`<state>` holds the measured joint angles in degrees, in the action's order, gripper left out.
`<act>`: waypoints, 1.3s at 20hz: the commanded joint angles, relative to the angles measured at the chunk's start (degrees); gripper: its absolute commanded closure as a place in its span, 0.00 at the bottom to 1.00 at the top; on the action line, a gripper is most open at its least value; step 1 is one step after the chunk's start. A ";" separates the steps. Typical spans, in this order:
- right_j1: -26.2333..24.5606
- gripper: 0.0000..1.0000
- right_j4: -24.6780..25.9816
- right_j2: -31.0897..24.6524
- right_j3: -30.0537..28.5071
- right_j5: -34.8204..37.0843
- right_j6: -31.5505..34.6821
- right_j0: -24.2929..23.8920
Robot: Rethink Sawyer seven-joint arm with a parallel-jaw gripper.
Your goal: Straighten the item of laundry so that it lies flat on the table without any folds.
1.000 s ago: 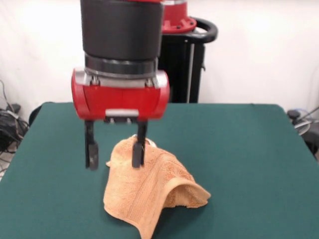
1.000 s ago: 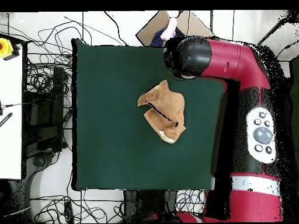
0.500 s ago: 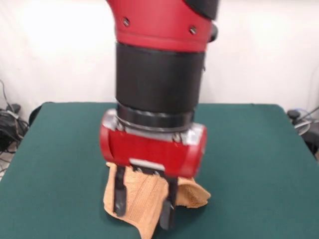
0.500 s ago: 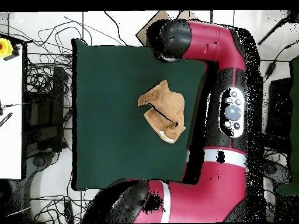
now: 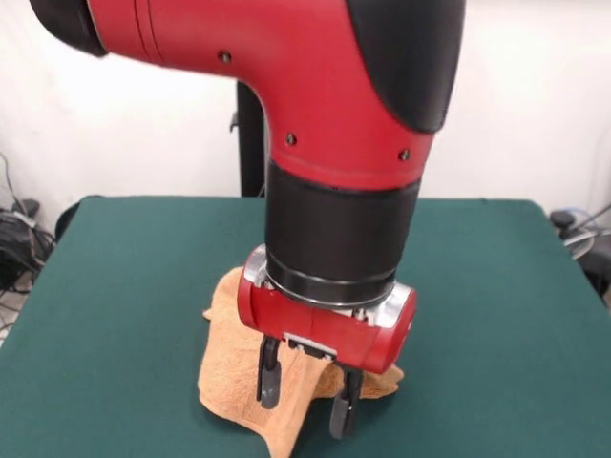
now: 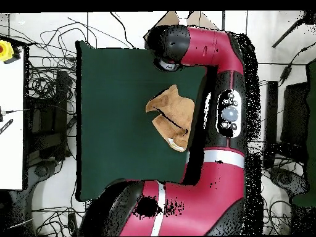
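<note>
The item of laundry (image 5: 232, 367), an orange-tan towel, lies crumpled in a humped heap near the middle of the green table (image 5: 115, 277). In the overhead view the item of laundry (image 6: 174, 115) shows folded over itself, with a pale patch at its lower end. My gripper (image 5: 305, 396) hangs low over the towel's near side, open. One black finger (image 5: 269, 380) stands in front of the cloth and the other finger (image 5: 343, 412) is by its near right edge. Nothing is gripped. From overhead the red arm (image 6: 213, 92) hides the gripper.
Tangled cables (image 6: 46, 92) lie on the floor beside the table (image 6: 111, 154). A white bench with a yellow button box (image 6: 7, 50) stands further out. A cardboard box (image 6: 168, 20) sits beyond the table's near end. My arm covers one long side of the table.
My arm has swung across and come down, carrying the gripper from the towel's peak to its near side. The gripper stays open. The towel has not changed shape.
</note>
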<state>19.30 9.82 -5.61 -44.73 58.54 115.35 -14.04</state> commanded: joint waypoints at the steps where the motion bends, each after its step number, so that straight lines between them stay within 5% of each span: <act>1: -4.09 0.00 -3.84 4.99 -8.32 0.37 27.71 1.82; 17: -7.72 0.00 -6.99 12.00 -13.73 -13.76 45.65 2.91; 22: -6.48 0.00 -6.10 11.60 -16.67 -15.91 41.59 2.27; 26: -6.32 0.00 -1.03 7.01 -16.05 -19.88 24.27 -0.71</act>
<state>12.35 5.87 4.82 -53.22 43.34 145.36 -12.64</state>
